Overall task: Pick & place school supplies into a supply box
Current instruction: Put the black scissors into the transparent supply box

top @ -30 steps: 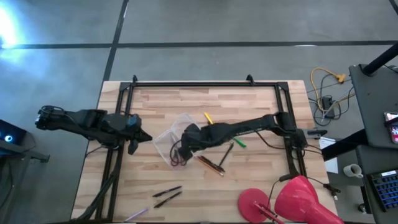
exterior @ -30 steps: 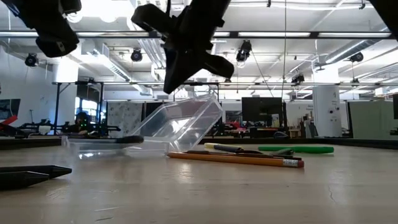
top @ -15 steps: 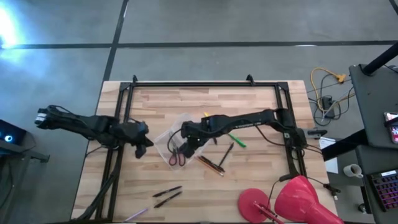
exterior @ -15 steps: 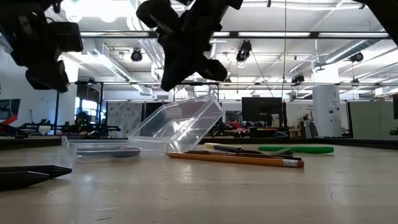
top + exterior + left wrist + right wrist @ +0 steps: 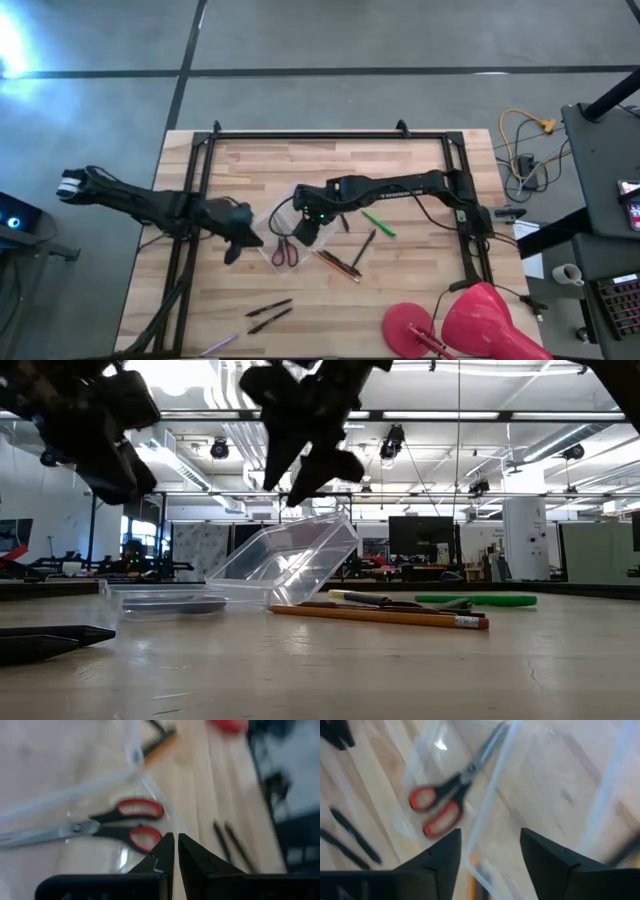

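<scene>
The red-handled scissors lie flat inside the clear supply box, whose lid stands tilted up. My right gripper hovers open just above the box, with the scissors ahead of its fingers. My left gripper hangs shut over the box's left rim, close to the scissors' handles. An orange pencil, a black pen and a green pen lie on the table right of the box.
Two black pens and a pale one lie near the front edge. A big red round object sits at the front right corner. A black metal frame runs along the far and side edges.
My right gripper has opened and drawn a little toward the right and far edges. The scissors have come down to lie flat on the box floor. My left gripper, still shut, has moved right and toward the near edge, up to the box.
</scene>
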### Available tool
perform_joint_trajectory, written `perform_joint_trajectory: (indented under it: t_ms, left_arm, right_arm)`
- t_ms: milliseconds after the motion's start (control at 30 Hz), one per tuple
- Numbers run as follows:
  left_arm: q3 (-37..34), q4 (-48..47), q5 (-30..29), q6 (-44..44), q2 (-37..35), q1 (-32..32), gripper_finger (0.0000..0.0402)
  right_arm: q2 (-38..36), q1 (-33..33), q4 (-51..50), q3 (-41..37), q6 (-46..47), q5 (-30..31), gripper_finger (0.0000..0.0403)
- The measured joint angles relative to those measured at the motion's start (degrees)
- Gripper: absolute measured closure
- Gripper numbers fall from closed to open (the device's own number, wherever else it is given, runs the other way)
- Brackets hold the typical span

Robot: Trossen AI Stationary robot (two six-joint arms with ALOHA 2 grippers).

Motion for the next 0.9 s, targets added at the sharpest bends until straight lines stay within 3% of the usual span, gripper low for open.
perform_joint_trajectory:
  t_ms: [133,267,433,600,733,900]
  left_arm:
    - [4.44,-2.17,3.84,9.07,9.81,0.01,0.0389]
    - [11.38,-10.30,4.60,22.10,19.28,0.01,0.0367]
    - [20.46,-18.29,4.04,39.34,27.67,0.01,0.0326]
    - [24.60,-19.81,2.65,54.38,34.18,0.01,0.0295]
    - [26.22,-19.65,1.39,62.92,39.16,0.01,0.0290]
    - [28.18,-17.90,-1.84,66.30,43.15,0.14,0.0289]
  right_arm:
    - [-1.94,0.24,-7.51,-0.09,-3.19,1.39,0.0181]
    - [-4.54,0.58,-12.67,-0.43,-6.40,5.03,0.0169]
    - [-7.84,0.81,-13.95,-2.30,-8.59,7.13,0.0159]
    - [-11.48,0.88,-13.88,-5.09,-9.06,9.47,0.0154]
    - [-12.75,0.93,-14.54,-6.85,-8.93,10.77,0.0156]
    - [-13.07,0.98,-15.22,-7.55,-8.84,11.86,0.0154]
